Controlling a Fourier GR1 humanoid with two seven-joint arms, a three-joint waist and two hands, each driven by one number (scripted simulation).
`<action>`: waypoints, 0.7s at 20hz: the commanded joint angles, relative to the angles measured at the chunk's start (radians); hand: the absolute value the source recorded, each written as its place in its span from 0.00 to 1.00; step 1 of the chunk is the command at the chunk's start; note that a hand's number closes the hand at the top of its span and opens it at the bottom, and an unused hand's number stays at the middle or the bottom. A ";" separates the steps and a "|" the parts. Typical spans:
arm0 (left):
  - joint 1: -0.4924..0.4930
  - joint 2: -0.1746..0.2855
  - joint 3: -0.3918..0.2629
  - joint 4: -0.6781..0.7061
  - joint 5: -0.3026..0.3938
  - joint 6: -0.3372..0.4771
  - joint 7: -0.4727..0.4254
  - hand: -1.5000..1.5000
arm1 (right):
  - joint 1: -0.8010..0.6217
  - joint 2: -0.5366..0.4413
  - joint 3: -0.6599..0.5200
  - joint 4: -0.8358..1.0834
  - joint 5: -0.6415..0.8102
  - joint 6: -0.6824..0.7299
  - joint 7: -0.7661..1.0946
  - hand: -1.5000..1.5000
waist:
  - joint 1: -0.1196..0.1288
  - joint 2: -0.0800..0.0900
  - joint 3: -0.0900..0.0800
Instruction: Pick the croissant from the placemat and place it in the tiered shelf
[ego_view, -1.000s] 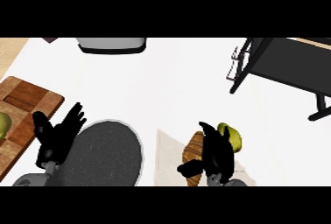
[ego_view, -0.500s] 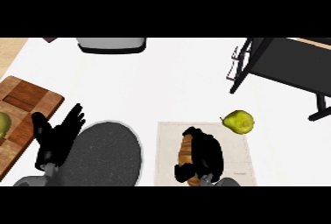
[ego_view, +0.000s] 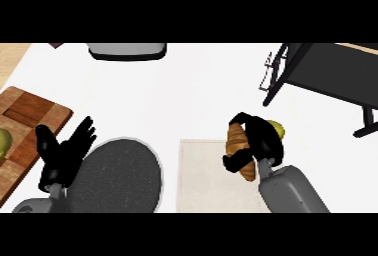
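A white counter (ego_view: 184, 95) fills the view, with a black tiered shelf (ego_view: 325, 70) at upper right. A dark plate (ego_view: 122, 180) sits lower left beside a beige placemat (ego_view: 207, 185). The right hand (ego_view: 264, 142) curls round the croissant (ego_view: 240, 150) at the placemat's right edge. The left hand (ego_view: 63, 155) rests open by the plate.

Left hand (ego_view: 65, 156): open, fingers straight and spread, pointing up and slightly right. It rests at lower left.
Left forearm (ego_view: 35, 205): grey, only its end shows at the lower edge.
Right hand (ego_view: 264, 141): curled round the croissant (ego_view: 238, 144), fingers hooked over its top end.
Right forearm (ego_view: 292, 191): grey, enters from the lower edge, angled up-left to the wrist.
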 joint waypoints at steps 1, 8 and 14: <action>0.018 -0.029 -0.018 0.010 -0.022 0.013 -0.013 0.50 | -0.026 -0.001 -0.038 -0.126 0.012 -0.039 0.004 1.00 | -0.006 0.000 -0.003; 0.024 0.010 0.022 0.013 0.007 -0.024 0.001 0.50 | -0.125 -0.078 -0.068 -0.499 0.137 0.069 0.244 1.00 | -0.016 -0.006 -0.003; 0.034 -0.029 0.000 0.005 -0.015 -0.003 -0.015 0.50 | -0.319 -0.134 -0.223 -0.687 0.110 0.289 0.446 1.00 | -0.012 -0.005 -0.004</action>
